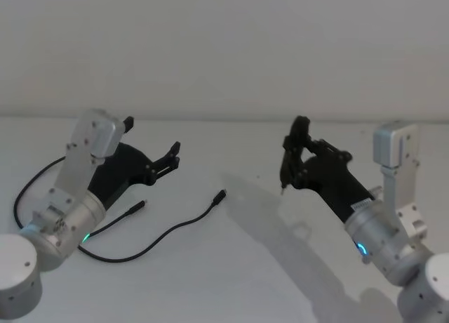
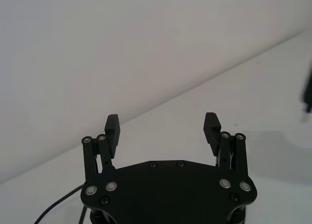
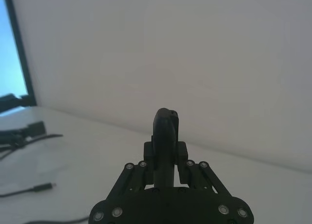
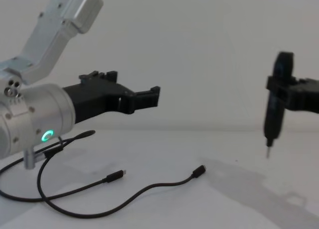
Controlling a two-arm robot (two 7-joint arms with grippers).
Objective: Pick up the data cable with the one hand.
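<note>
Cable [image 1: 175,229] lies loose on the worktop [image 1: 231,281], pickup not begun. Left claw [image 2: 162,121] hangs wide near it; right claw [image 3: 165,121] is closed.

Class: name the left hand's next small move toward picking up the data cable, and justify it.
Probably lower the open left hand onto the data cable, which lies loose on the table below it; the right hand hangs shut farther away.

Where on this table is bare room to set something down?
The white table is bare from the right plug of the thin black data cable across to the right pincer. The left is crowded: the cable loops below the open left pincer.
</note>
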